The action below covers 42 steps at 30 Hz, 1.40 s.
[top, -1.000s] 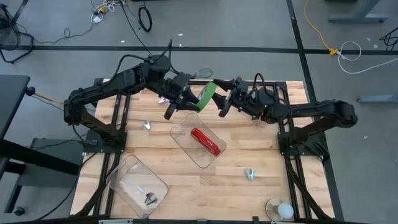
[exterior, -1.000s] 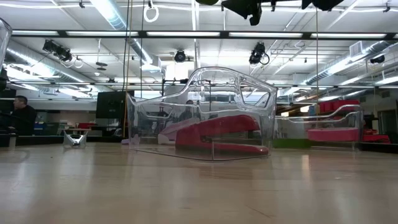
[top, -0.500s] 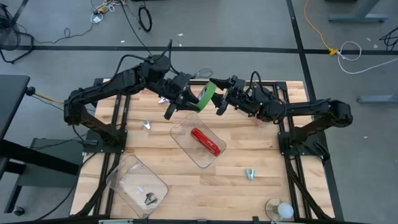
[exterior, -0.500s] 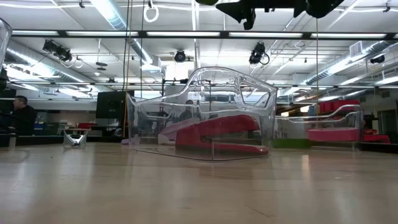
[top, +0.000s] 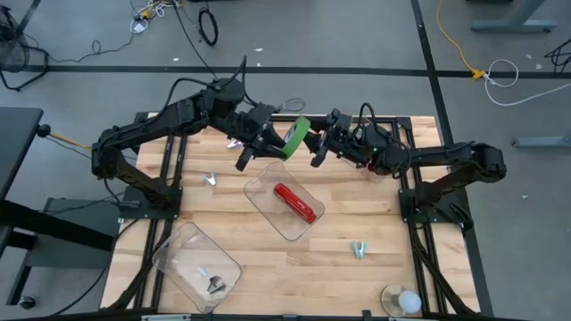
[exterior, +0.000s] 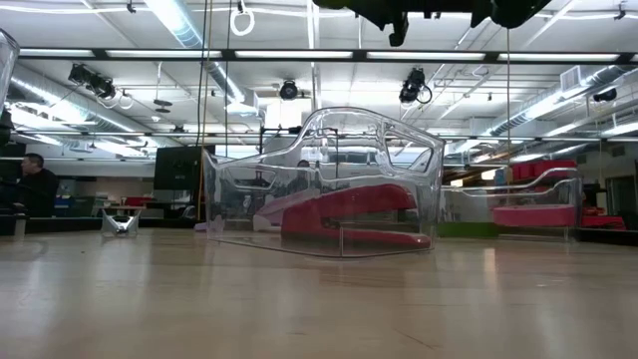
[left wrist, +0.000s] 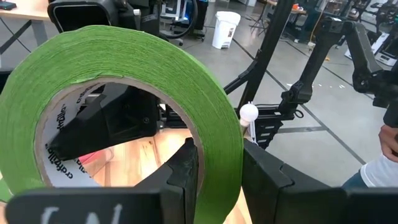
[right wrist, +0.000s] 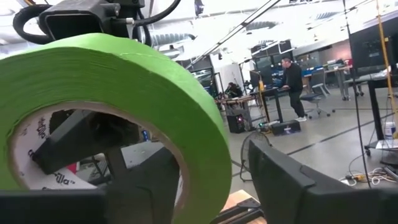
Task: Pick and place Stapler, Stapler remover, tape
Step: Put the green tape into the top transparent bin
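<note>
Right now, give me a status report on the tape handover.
Left end effector shut on green tape roll. Right end effector straddling roll's band, closing. Stapler in clear tray below.

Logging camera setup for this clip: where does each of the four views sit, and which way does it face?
High: overhead, facing down; both arms meet at the green tape, above the tray holding the stapler.
Low: table height, facing the room; tray and stapler close, grippers at top edge.
Left wrist: left gripper pinching the tape's rim.
Right wrist: right gripper straddling the rim.
Both wrist views share the tape.
</note>
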Motion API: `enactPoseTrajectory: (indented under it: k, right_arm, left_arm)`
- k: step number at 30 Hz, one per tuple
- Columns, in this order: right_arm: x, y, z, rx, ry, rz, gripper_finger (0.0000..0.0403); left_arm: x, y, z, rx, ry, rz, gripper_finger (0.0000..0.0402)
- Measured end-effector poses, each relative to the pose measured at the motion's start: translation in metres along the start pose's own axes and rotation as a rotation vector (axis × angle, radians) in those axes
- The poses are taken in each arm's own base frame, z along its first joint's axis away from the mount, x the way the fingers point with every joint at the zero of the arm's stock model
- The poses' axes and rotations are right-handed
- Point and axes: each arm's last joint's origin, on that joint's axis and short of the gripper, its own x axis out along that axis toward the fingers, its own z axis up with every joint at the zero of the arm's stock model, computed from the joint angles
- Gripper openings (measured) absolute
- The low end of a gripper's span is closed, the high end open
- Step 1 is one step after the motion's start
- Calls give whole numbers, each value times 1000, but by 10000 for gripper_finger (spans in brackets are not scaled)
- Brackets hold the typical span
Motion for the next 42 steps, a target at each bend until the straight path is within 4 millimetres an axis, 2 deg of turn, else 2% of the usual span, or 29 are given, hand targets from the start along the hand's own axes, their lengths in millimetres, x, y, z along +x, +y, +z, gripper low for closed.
enactPoseTrajectory:
  k: [15,22,28,37,42]
  right_arm:
    - [0,0,0,-8,6,18,102]
    - [0,0,0,-9,7,21,93]
    - [0,1,0,-8,7,28,92]
    - [0,1,0,-8,7,28,92]
    - [0,1,0,-13,6,29,92]
  left_arm:
    - [0,0,0,-5,0,3,101]
    - [0,0,0,-5,0,4,108]
    - [-1,0,0,-29,-2,40,134]
    - [-1,2,0,-45,-2,98,209]
    - [-7,2,2,-44,-10,106,234]
